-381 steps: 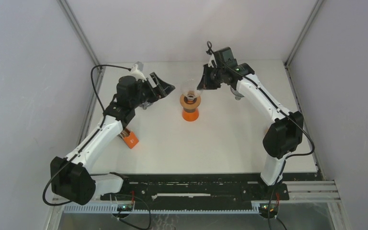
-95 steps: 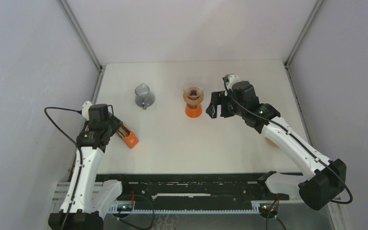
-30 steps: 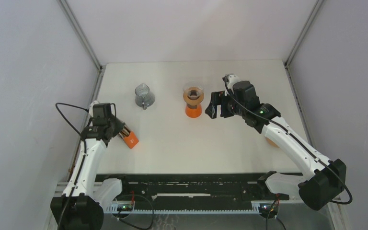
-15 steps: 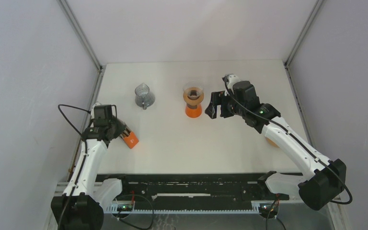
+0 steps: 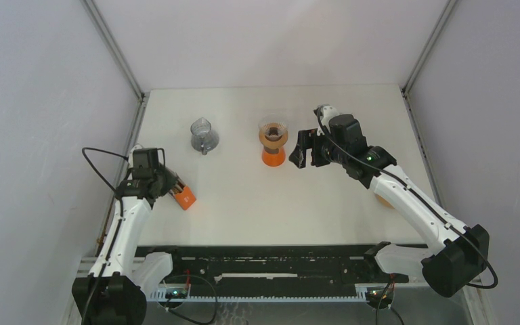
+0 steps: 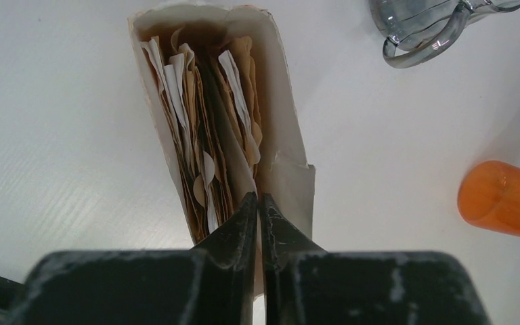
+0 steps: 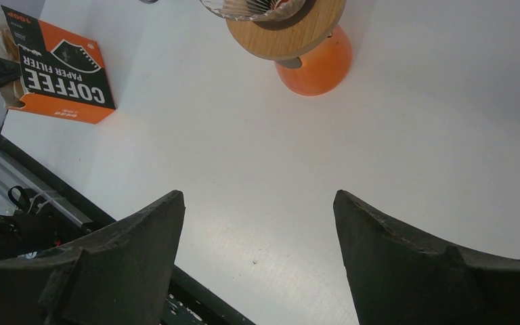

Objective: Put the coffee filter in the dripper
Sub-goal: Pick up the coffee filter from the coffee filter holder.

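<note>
The left fingers (image 6: 252, 217) are drawn almost together, their tips at the open mouth of the coffee filter box (image 6: 286, 142). They sit right at the near edge of the paper filters (image 6: 203, 135), which are packed on edge inside. Whether a sheet is nipped between them I cannot tell. The tips sit by the box's right inner wall, which looks like an attempt to peel a single filter off the outside of the stack.

The box stands upright on the counter (image 5: 311, 217) with its mouth facing up, so a filter can be drawn straight out. The filter to be placed is thus at the box, well apart from the dripper (image 5: 273, 133). The dripper stands on its orange base (image 5: 273, 158), with a glass server (image 5: 203, 135) off to the box's side of it.

The right fingers (image 5: 306, 152) hang wide apart just beside the dripper, holding nothing. They are probably posted there to steady it or to receive the filter.
</note>
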{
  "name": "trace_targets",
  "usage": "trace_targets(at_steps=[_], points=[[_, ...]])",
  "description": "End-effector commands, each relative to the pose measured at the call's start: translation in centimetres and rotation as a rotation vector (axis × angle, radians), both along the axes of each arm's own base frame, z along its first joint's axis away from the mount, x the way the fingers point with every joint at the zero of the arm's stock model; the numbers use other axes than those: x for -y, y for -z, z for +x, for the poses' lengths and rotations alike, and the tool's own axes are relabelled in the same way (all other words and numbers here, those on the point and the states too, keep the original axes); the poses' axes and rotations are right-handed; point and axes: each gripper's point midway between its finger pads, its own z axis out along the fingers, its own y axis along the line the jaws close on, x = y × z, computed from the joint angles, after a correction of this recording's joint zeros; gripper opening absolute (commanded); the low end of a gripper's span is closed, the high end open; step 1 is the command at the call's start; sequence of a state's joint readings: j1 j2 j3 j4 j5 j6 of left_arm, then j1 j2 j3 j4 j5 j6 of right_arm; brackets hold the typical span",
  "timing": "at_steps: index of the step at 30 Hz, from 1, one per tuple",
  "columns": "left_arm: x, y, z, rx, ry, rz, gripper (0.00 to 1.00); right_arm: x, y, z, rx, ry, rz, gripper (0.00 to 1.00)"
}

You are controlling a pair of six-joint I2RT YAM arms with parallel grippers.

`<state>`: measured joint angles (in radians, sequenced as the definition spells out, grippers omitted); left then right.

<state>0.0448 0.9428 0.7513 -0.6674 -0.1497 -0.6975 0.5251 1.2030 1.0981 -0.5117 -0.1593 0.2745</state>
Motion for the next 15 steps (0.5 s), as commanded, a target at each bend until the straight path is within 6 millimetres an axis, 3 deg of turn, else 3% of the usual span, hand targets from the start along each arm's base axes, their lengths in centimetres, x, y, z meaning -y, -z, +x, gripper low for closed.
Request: trace_targets(at_steps=[1, 6, 15], points=[[-0.1, 0.3, 0.0, 0.005, 0.012, 0.003, 0.05, -0.4, -1.5, 0.5, 0.055, -0.005, 0.038, 0.89], [-0.1, -0.1, -0.2, 0.015, 0.013, 0.009, 0.00, -0.4, -1.6, 0.5, 0.059, -0.008, 0.039, 0.89], [-0.3, -4.0, -0.8, 0.120, 0.004, 0.024, 0.00, -0.4, -1.9, 0.3, 0.066, -0.010, 0.044, 0.89]])
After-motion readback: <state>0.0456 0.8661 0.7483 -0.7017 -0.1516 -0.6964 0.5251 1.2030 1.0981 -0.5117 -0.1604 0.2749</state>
